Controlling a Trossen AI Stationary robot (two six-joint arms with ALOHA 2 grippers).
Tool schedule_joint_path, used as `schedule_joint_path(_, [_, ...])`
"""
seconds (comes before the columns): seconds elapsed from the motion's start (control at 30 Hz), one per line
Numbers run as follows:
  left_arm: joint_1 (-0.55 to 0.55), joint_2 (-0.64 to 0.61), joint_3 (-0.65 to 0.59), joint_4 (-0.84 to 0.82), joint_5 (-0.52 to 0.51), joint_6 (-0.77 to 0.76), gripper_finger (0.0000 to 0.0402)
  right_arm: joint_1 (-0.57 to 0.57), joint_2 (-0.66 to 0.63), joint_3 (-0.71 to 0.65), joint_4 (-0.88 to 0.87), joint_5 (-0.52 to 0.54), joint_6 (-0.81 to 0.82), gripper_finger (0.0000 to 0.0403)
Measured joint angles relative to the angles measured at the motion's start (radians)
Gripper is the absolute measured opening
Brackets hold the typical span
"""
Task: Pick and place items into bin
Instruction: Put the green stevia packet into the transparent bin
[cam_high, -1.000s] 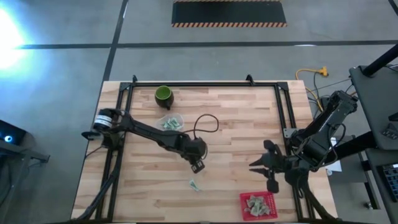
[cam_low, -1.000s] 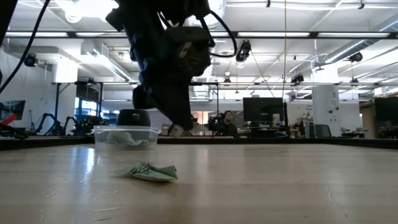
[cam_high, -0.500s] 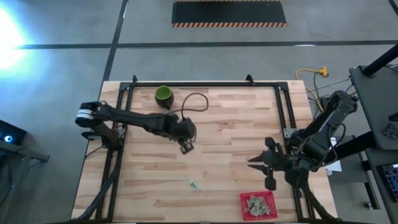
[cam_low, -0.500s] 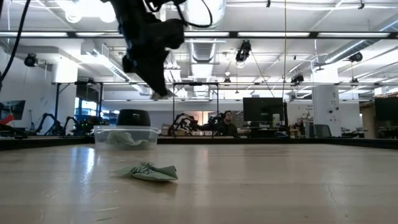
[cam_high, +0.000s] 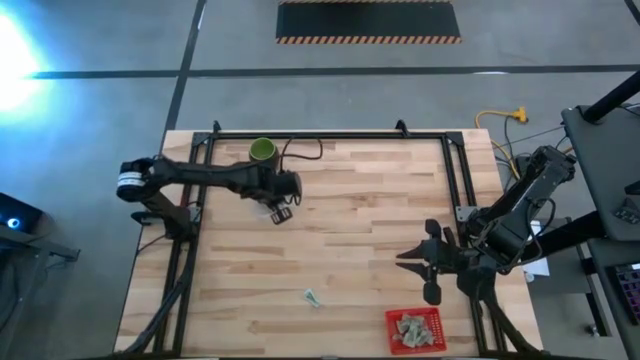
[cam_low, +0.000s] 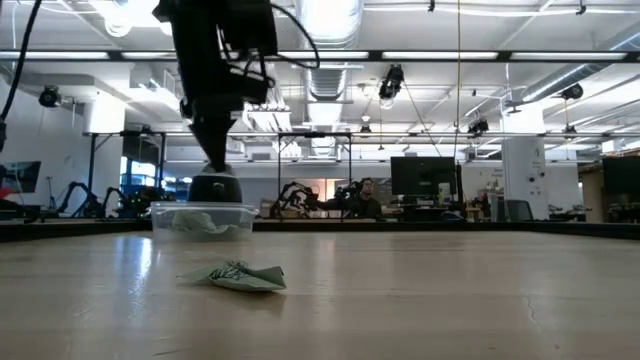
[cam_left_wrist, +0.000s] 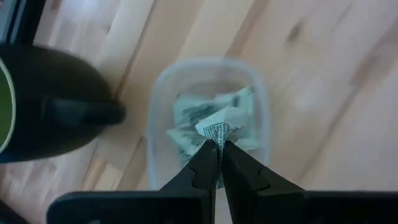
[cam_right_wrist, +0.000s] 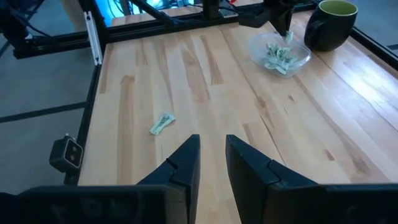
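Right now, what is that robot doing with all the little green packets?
The left gripper is shut on a packet, holding it above the clear tub of packets beside the dark green cup. The right gripper waits near the table's right edge, holding nothing. One lone packet lies out on the table, and several packets already sit in the red bin near the right arm.
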Motion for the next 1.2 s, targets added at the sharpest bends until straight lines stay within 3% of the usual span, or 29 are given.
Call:
schedule_joint_path(0.37, [0.05,0.0,-0.063,0.031,0.061,0.053,0.0007,-0.003,0.0,0.0,0.015,0.0,0.0,0.0068])
schedule_joint_path(0.8, [0.05,0.0,-0.061,0.046,0.025,0.054,0.0104,-0.003,0.001,0.0,0.016,0.0,0.0,0.0068])
schedule_joint_path(1.07, [0.007,-0.075,-0.04,0.056,0.289,0.1,0.0109,-0.003,0.001,0.0,0.015,0.0,0.0,0.0068])
schedule_joint_path(1.2, [-0.076,-0.132,-0.041,0.067,0.338,0.136,0.0109,-0.003,0.001,-0.01,0.015,0.016,0.0,0.0068])
